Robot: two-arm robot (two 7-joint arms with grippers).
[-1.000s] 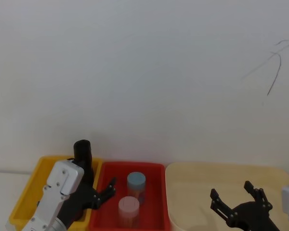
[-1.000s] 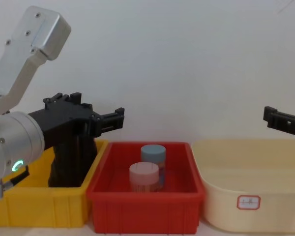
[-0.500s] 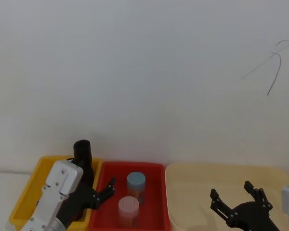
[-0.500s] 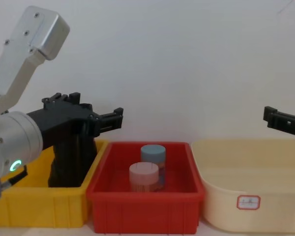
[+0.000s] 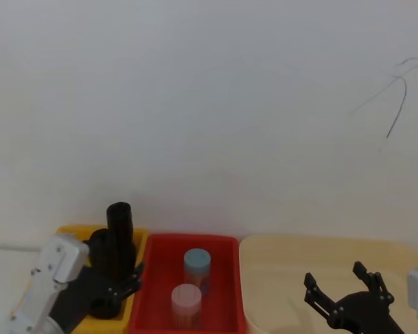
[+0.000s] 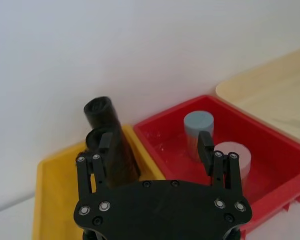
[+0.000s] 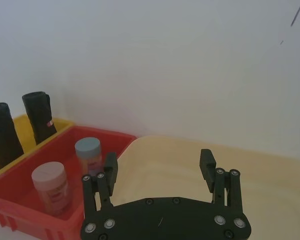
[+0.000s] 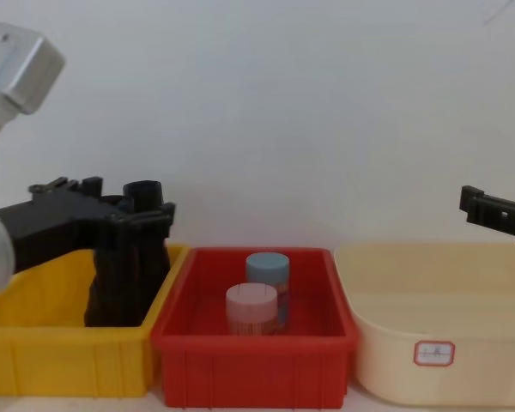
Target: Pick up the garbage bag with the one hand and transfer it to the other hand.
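Observation:
Two black rolled garbage bags stand upright in the yellow bin (image 8: 60,360). The taller garbage bag (image 5: 118,224) (image 6: 106,131) (image 8: 130,283) (image 7: 38,116) stands at the bin's end nearest the red bin, and the shorter roll (image 7: 3,131) is beside it. My left gripper (image 5: 120,284) (image 6: 154,146) (image 8: 151,215) hovers open at the rolls; one finger overlaps them and the other reaches over the red bin. Over the cream tub, my right gripper (image 5: 335,277) (image 7: 158,159) (image 8: 479,204) hangs open and holds nothing.
A red bin (image 5: 195,239) (image 8: 249,365) in the middle holds a blue-lidded jar (image 5: 197,263) and a pink-lidded jar (image 5: 187,298). A cream tub (image 5: 320,241) (image 8: 395,360) stands to the right. A white wall rises close behind all three containers.
My left gripper has swung left, off the red bin's edge, and now sits over the yellow bin at the rolls. The right arm has not moved.

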